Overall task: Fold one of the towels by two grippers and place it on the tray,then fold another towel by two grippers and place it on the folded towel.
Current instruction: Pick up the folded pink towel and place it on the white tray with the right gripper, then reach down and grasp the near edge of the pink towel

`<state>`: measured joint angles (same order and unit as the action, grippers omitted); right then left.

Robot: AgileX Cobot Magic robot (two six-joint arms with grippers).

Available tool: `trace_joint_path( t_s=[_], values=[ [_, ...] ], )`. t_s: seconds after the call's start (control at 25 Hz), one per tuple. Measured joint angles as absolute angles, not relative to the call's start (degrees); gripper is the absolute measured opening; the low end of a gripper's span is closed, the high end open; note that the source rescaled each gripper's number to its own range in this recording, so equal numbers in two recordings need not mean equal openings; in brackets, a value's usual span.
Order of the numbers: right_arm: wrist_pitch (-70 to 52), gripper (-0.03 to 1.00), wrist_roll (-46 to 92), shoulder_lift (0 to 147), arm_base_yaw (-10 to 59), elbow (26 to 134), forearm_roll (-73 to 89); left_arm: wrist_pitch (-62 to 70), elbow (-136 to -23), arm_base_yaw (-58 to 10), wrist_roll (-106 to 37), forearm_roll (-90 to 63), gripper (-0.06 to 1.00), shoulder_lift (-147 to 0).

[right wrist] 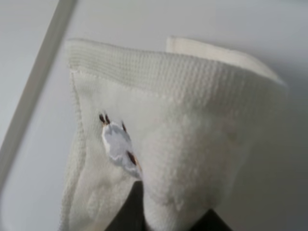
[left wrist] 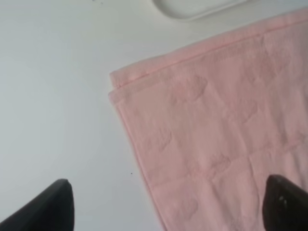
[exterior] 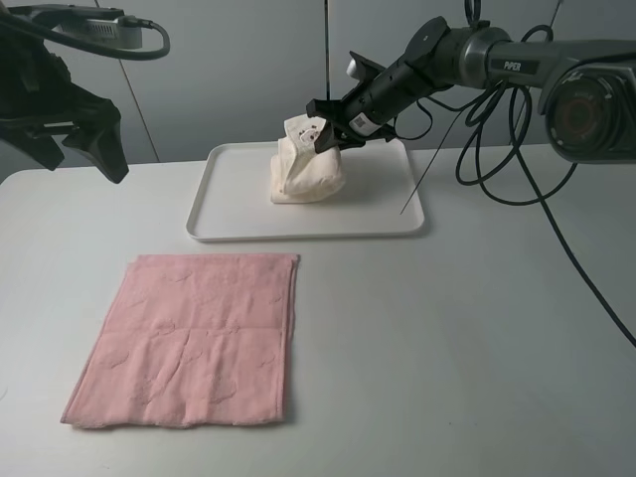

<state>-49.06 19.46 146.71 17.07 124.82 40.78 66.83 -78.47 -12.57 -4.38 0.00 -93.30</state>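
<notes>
- the cream towel [exterior: 306, 167] stood bunched in a peak on the white tray [exterior: 383, 204], towards its middle, with its lower folds resting on the tray floor.
- the right gripper [exterior: 323, 134] had its fingers clenched on the towel's top edge, holding it up.
- the pink towel [exterior: 189, 338] lay flat on the white table [exterior: 447, 348], in front of the tray and apart from it.
- the left gripper [left wrist: 166, 207] hung above the pink towel's corner, fingers spread wide, grasping nothing.
</notes>
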Motion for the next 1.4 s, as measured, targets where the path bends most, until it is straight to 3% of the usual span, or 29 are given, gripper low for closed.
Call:
trace_joint_path(
  t_s=[0.4, 0.48, 0.56, 0.64, 0.68, 0.72, 0.96, 1.4],
  values=[
    [-48.4, 0.11, 14.0, 146.8, 17.1, 124.8, 33.3, 66.7, -78.5, -12.6, -4.5, 0.0, 1.00, -93.3],
    [-48.1, 0.16, 13.9, 147.1, 17.1, 124.8, 33.6, 66.6, -78.5, -12.6, -4.5, 0.0, 1.00, -93.3],
    [-47.9, 0.41, 13.6, 147.6, 17.1, 124.8, 34.0, 66.6, -78.5, -12.6, -4.5, 0.0, 1.00, -93.3],
    [-48.0, 0.81, 13.5, 148.2, 17.1, 124.8, 34.6, 66.6, -78.5, -12.6, -4.5, 0.0, 1.00, -93.3],
    [-48.4, 0.92, 13.5, 148.4, 17.1, 124.8, 34.7, 66.6, -78.5, -12.6, -4.6, 0.0, 1.00, -93.3],
    [-49.0, 0.96, 13.5, 148.5, 17.1, 124.8, 34.7, 66.6, -78.5, -12.6, -4.7, 0.0, 1.00, -93.3],
    [-54.4, 1.00, 14.6, 145.4, 17.1, 124.8, 30.4, 67.1, -78.5, -12.6, -5.8, 0.0, 1.00, -93.3],
    [-68.4, 1.00, 19.8, 126.1, 17.1, 125.2, 17.4, 69.6, -78.5, -12.6, -13.8, 3.2, 1.00, -93.3]
  ],
)
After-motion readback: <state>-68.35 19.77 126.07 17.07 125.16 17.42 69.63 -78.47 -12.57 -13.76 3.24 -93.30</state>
